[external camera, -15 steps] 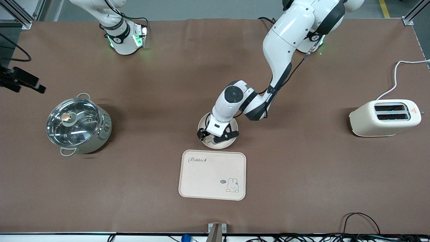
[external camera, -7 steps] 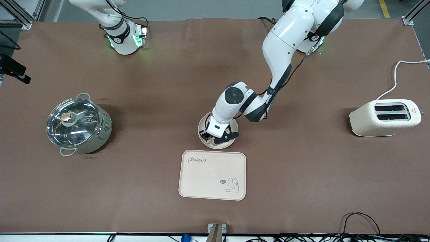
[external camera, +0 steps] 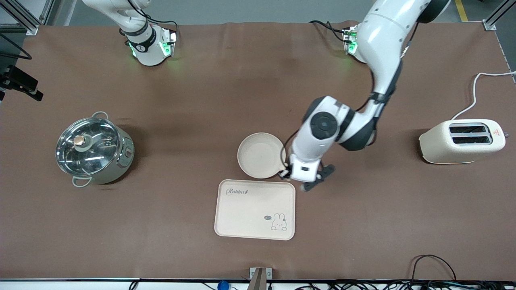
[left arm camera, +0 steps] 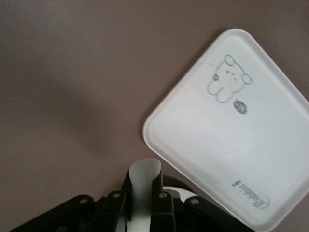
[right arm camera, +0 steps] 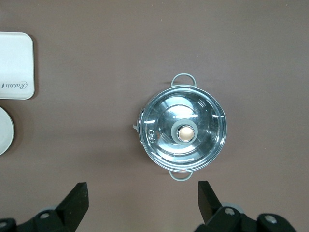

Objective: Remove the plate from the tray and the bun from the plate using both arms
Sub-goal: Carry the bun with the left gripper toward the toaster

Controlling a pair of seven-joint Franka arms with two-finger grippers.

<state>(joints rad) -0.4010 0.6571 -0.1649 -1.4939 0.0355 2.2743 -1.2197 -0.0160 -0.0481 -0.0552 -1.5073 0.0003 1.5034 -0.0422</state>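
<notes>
I see my left gripper (external camera: pixel 303 178) clamped on the bun (left arm camera: pixel 142 186) well above the worktop (external camera: pixel 363 209) at the right side of the plate (external camera: pixel 258 155), by the tray's far right corner, toaster (external camera: pixel 461 141) well off, while my right gripper (right arm camera: pixel 142 205), fingers apart, waits high above the lidded pot (right arm camera: pixel 182 127).

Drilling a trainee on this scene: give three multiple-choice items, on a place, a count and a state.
1. The plate lies: A on the table, farther from the camera than the tray; B on the tray; C in the air.
2. The toaster has slots: A one; B two; C four.
3. The right gripper has its jaws: A open; B shut on a bun; C shut on a lid.
A, it rests on brown table; B, two dark slots on top; A, jaws wide apart in the right wrist view.
</notes>
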